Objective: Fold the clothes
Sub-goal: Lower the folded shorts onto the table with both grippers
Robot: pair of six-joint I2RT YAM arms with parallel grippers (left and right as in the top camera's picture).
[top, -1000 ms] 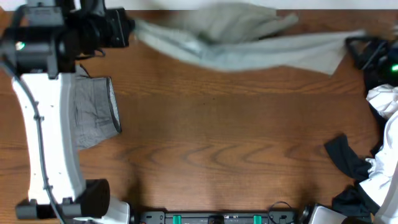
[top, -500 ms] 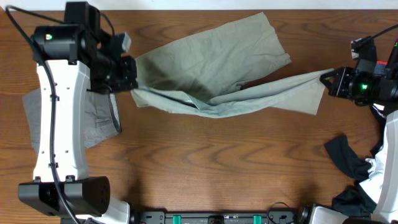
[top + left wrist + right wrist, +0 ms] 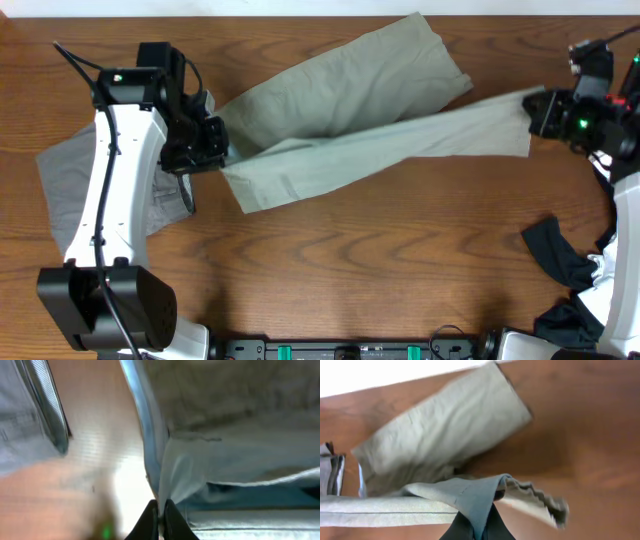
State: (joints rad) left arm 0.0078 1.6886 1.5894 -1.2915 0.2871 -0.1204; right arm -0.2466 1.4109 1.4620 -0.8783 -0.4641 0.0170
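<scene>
Both ends of the khaki shorts (image 3: 350, 125) are pinched; left gripper (image 3: 220, 150) at the waist, right gripper (image 3: 532, 110) at a leg end

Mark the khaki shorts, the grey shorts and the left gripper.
khaki shorts (image 3: 350, 80), overhead, upper leg.
grey shorts (image 3: 65, 185), overhead, part left of arm.
left gripper (image 3: 160, 514), left wrist, between fingertips.

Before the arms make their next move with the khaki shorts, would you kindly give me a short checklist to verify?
1. Left gripper shut on the khaki shorts at the waistband: ok.
2. Right gripper shut on a leg hem: ok.
3. Held leg stretched straight between the grippers: ok.
4. Second leg lined up with the first: not ok, it splays toward the far edge of the table.
5. Grey shorts apart from the khaki shorts: ok.
6. Shorts lying flat on the table: cannot tell.
</scene>
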